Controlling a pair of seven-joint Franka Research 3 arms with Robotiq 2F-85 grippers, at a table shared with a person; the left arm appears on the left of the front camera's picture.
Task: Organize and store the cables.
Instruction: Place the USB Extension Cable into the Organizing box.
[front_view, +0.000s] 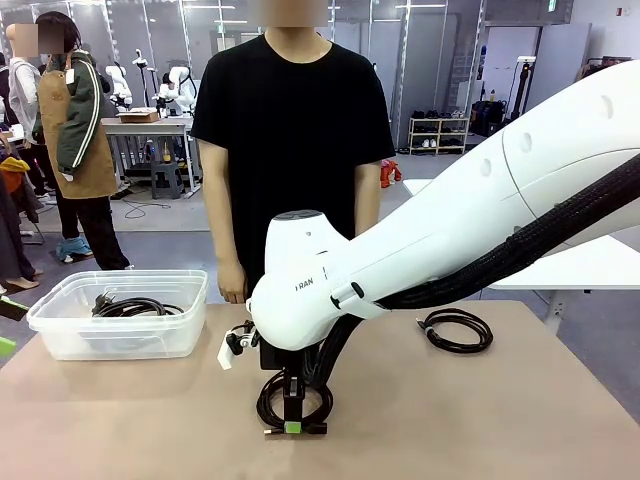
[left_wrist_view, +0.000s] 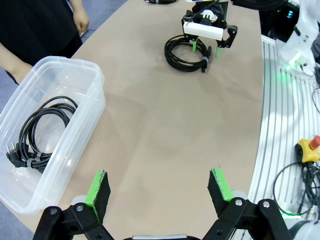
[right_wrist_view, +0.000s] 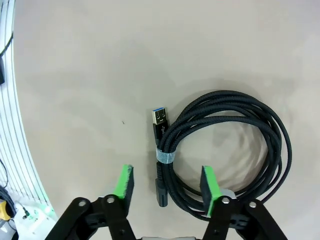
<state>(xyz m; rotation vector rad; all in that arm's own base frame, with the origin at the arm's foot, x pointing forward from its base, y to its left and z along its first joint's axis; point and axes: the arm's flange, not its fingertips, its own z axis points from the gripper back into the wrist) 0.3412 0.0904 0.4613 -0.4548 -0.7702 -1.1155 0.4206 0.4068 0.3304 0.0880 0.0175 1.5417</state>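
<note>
Straddling the cable (right_wrist_view: 172, 132) with jaws apart, the right gripper (right_wrist_view: 166, 174) is risking catching one loop, pulling the coil loose.

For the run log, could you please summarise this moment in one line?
right hand: open, straddling tied cable | left hand: open, near bin | bin: one cable | table: another cable

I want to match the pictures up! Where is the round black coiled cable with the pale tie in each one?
Front view: the black coiled cable lies bottom centre, under the black right gripper.
Left wrist view: the cable sits top centre, below the right gripper.
Right wrist view: the cable is centre-right, with its tied side between the jaws.
Shared landmark: the right gripper, with its green pads.
</note>
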